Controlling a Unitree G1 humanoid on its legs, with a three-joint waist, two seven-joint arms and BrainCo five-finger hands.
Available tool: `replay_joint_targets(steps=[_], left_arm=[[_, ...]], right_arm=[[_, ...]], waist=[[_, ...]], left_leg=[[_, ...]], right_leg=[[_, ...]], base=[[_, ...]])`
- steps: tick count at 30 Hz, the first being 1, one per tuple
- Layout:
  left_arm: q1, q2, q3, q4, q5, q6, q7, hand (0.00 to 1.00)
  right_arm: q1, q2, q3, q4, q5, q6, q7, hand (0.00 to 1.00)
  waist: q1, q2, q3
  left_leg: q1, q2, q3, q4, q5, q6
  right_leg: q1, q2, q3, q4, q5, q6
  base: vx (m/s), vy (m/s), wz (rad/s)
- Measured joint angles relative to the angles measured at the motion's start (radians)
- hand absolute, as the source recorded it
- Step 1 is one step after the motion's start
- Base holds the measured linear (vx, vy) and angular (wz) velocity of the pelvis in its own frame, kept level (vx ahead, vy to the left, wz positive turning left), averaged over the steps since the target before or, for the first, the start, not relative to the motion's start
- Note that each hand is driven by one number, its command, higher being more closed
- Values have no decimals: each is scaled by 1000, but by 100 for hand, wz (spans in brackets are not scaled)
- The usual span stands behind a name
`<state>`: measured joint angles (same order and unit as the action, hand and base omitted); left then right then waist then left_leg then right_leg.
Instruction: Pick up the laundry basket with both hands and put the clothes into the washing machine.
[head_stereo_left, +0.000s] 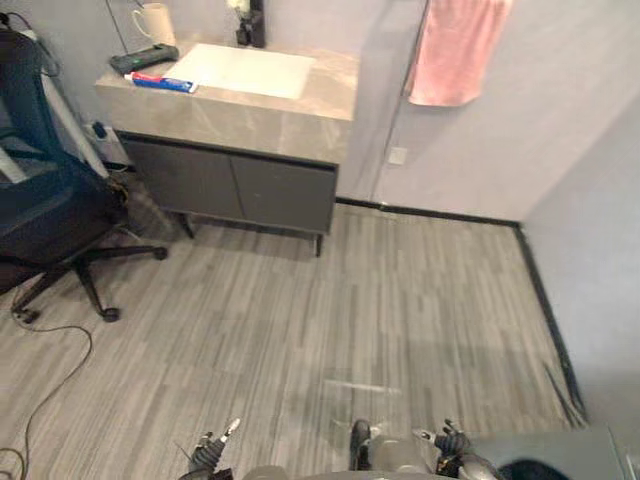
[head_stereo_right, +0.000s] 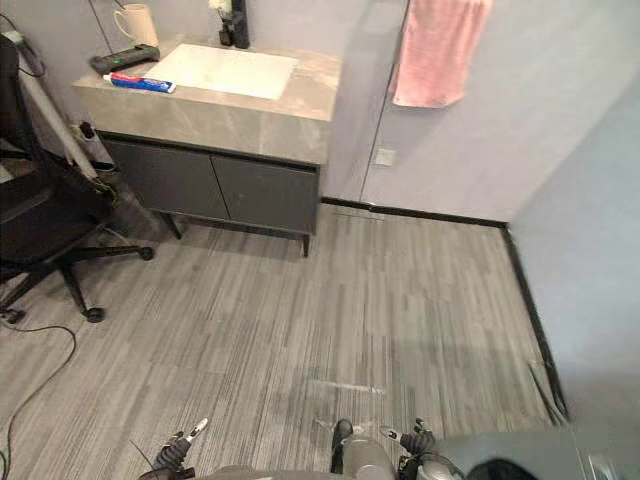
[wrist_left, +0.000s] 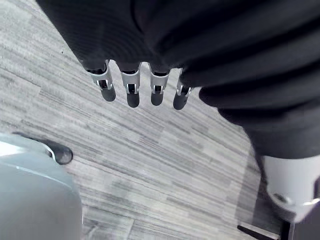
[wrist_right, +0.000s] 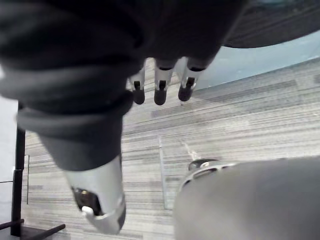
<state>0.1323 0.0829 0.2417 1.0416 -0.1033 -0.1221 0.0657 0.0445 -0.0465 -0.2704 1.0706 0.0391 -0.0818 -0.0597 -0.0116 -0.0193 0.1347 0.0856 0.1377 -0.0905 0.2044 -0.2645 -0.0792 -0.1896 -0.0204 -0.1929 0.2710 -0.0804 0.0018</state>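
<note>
Fingers (wrist_left: 132, 92) of your left hand (wrist_left: 125, 30) hang straight and empty; your right hand (wrist_right: 160, 30) likewise. At the frame's lower right, a grey machine top (head_stereo_left: 545, 455) peeks in. The basket's whereabouts and the step in hand can't be judged.

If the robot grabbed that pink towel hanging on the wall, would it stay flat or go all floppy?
Probably floppy: the pink towel hangs in soft folds against the wall, so it would likely droop and bunch in a hand. It looks like light cloth, unlikely to break, though it might slide off whatever holds it.
</note>
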Motion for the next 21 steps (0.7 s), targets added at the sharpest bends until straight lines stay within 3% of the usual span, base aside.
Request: replay_joint_targets(steps=[3, 5, 6, 8, 10, 11, 12, 13, 16, 18, 21], left_arm=[[8, -18, 50, -33, -1, 2, 0, 0], [6, -23, 64, -71, -3, 0, 1, 0], [-1, -23, 64, -76, -4, -1, 2, 0], [-4, -30, 49, -99, -10, -14, 2, 0], [-9, -30, 33, -100, -12, -18, 2, 0], [-15, -33, 25, -93, -12, -16, 2, 0], [-13, -45, 15, -88, -12, -16, 3, 0], [-14, -44, 5, -82, -14, -16, 1, 0], [-8, -21, -12, -72, -11, -15, 3, 0], [4, -18, -16, -57, -7, -16, 3, 0], [5, -11, -35, -49, -2, -15, 2, 0]], right_arm=[[3, 12, 5, -25, 0, 6, -1, 0], [2, 13, 58, -30, 0, 5, -3, 0], [2, 14, 63, -30, 0, 5, -4, 0], [-19, 17, 83, -29, 1, 4, -5, 0], [-43, 17, 84, -29, 1, 4, -6, 0], [-54, 16, 85, -29, 1, 1, -7, 0], [-57, 4, 96, -30, 2, -1, -8, 0], [-59, 2, 105, -24, 2, -1, -8, 0], [-36, 26, 134, -23, -1, -1, -9, 0], [-18, 23, 133, -16, -3, -3, -7, 0], [-2, 19, 134, 3, -16, -1, -3, 0]], waist=[[2, 4, 10], [23, 0, 20], [27, -5, 23], [28, -10, 26], [27, -11, 28], [26, -7, 27], [28, 21, 23], [30, 23, 27], [28, -29, 4], [25, -32, -21], [24, -24, -24]], left_leg=[[-159, 70, 25, 401, -7, -61], [-275, 125, 83, 674, -10, -69], [-290, 137, 109, 690, -10, -68], [-318, 176, 200, 613, -13, -62], [-313, 171, 249, 404, -8, -57], [-297, 159, 256, 243, 26, -58], [-279, 155, 251, 102, 166, -51], [-274, 149, 241, 85, 205, -61], [-175, 43, 292, -78, 265, -25], [-86, -21, 316, -244, 330, -4], [-60, -53, 312, -302, 355, 3]], right_leg=[[84, 61, -24, -58, -13, -41], [179, 89, -21, -111, -19, -57], [200, 89, -18, -125, -19, -57], [241, 77, -11, -161, -18, -57], [243, 50, 1, -167, -17, -53], [240, 32, 4, -169, -20, -34], [240, 36, 9, -171, -24, -7], [241, 31, 15, -171, -33, 7], [245, -61, 29, -170, -40, 51], [250, -105, 38, -171, -42, 73], [255, -127, 31, -174, -51, 93]], base=[[380, -242, 1], [302, -143, -10], [274, -82, -10], [241, 27, -10], [167, 150, -15], [136, 228, -11], [140, 256, -13], [119, 256, -6], [123, 179, 0], [115, 162, -9], [40, 86, 8]])
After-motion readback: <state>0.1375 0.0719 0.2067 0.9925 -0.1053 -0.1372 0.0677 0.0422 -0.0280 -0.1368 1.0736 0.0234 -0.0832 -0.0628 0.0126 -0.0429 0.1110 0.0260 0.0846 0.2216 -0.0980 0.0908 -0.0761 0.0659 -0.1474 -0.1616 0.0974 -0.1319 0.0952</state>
